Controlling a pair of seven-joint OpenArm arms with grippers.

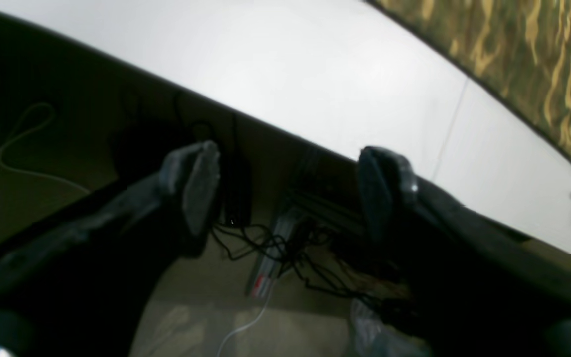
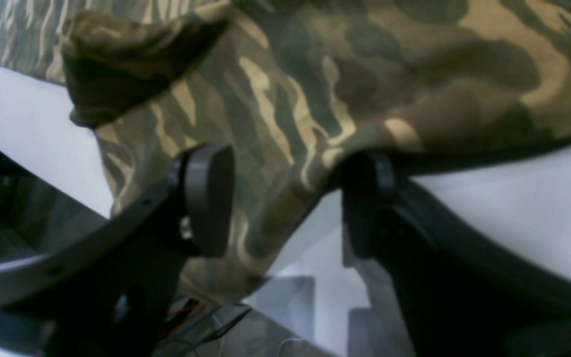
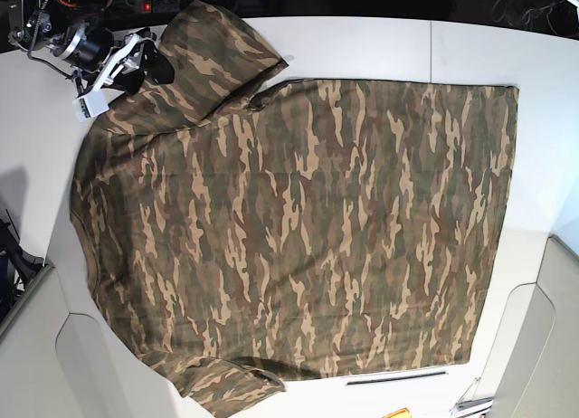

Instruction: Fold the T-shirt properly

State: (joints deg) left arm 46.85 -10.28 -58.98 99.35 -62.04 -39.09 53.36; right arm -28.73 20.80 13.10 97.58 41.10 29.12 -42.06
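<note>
We see the T-shirt (image 3: 298,228) spread flat and wide over the white table (image 3: 380,42), which serves as our landmark; the camouflage cloth covers most of the tabletop. In the base view one short sleeve (image 3: 217,42) reaches toward the table's far edge, while the other sleeve (image 3: 222,386) lies at the near edge. The straight hem runs along the side of the table to the right in this view.

The right gripper (image 3: 149,65) stands at the table's far corner on the left of the base view, beside the upper sleeve. In the right wrist view we see this gripper (image 2: 285,198) with its jaws spread wide, one finger (image 2: 208,198) in front of the cloth and the other at the cloth's dark edge; a fold of the T-shirt (image 2: 315,99) lies between them, yet the jaws are released and clamp nothing. Part of the cloth hangs over the table edge here.

The left gripper (image 1: 290,193) appears partly in the top right corner of the base view and in its own wrist view, beyond the table's edge, jaws likewise parted and empty. Below it we see the floor with tangled dark cables (image 1: 275,248). A strip of the T-shirt (image 1: 528,54) lies on the table in the upper right corner of that view, well apart from the fingers.
</note>
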